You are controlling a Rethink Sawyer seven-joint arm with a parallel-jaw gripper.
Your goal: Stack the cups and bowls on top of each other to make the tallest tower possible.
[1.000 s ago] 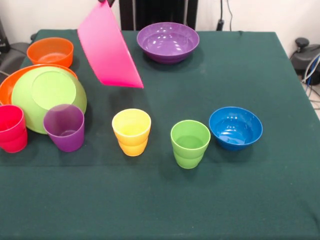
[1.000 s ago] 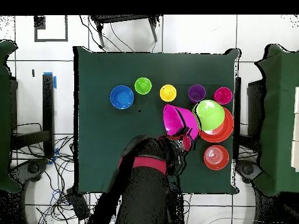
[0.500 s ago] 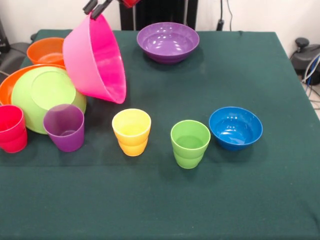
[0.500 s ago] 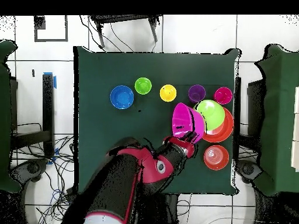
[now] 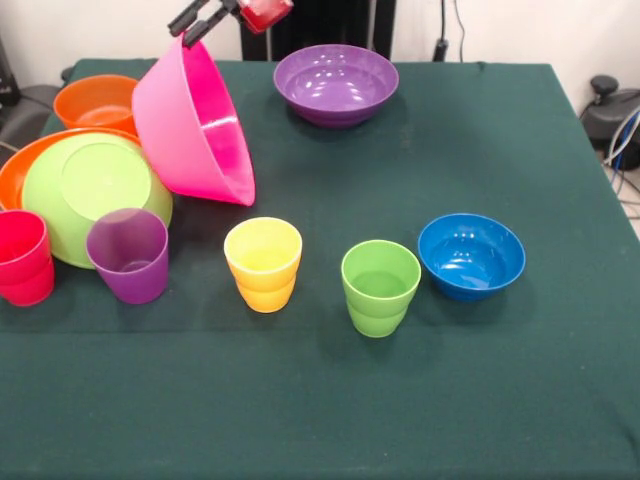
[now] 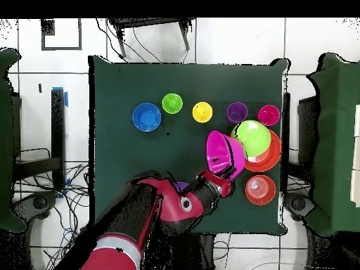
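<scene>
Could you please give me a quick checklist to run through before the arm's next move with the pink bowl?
1. Gripper pinches the pink bowl rim: ok.
2. Bowl fully inverted for a base: not ok, tilted on its side.
3. Bowl clear of the lime green bowl: cannot tell, they look close.
4. Table bare between the pink and purple bowl: ok.
5. Yellow cup upright, clear of the bowl: ok.

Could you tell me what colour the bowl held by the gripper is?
Pink bowl, clearest in the front view.
</scene>
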